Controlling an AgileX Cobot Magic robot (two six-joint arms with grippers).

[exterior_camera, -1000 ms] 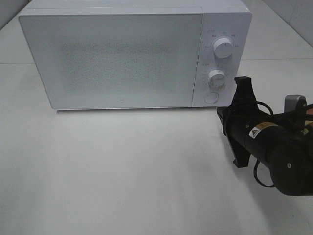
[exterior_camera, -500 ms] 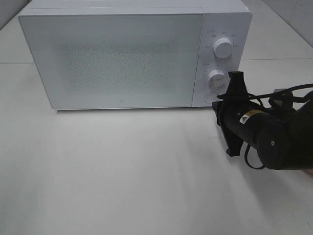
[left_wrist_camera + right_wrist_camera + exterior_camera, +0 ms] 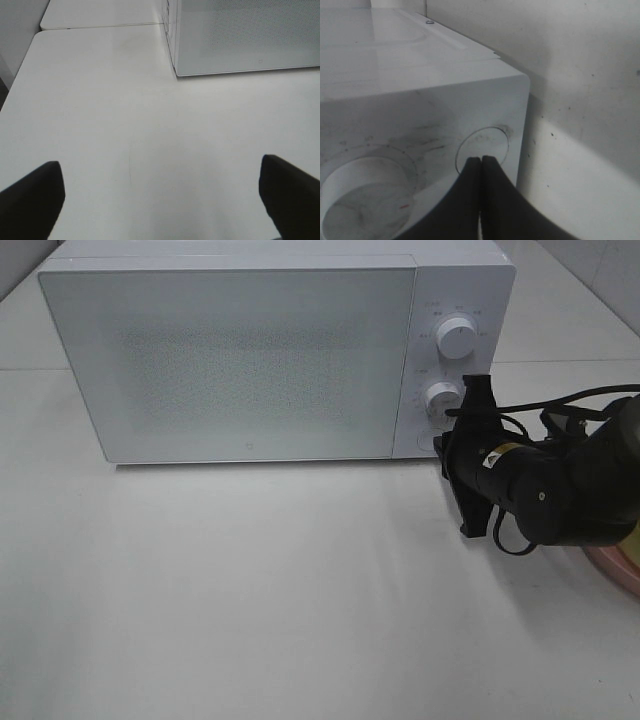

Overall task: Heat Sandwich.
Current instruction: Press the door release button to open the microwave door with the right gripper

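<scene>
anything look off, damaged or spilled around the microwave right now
Nothing spilled or askew: the microwave sits square and closed. The only oddity is dark smudging on its control panel, around the round button and lower dial, where the shut right gripper points. A pink plate is mostly hidden behind that arm.

Can't actually read a single word or number here. Tiny grey print ringed around the upper dial (image 3: 456,338) and the lower dial (image 3: 441,400) of the microwave (image 3: 240,360), way too small to make out from the high view. Up close from the right wrist, only smudgy faint ticks and a short red pointer line on the knob. Small mark low on the door (image 3: 259,61), maybe a logo, not legible either. Yellow and white sticker (image 3: 497,453) on the black arm (image 3: 560,495), looks like a warning label, text unreadable. Round button (image 3: 485,140) looks blank.
</scene>
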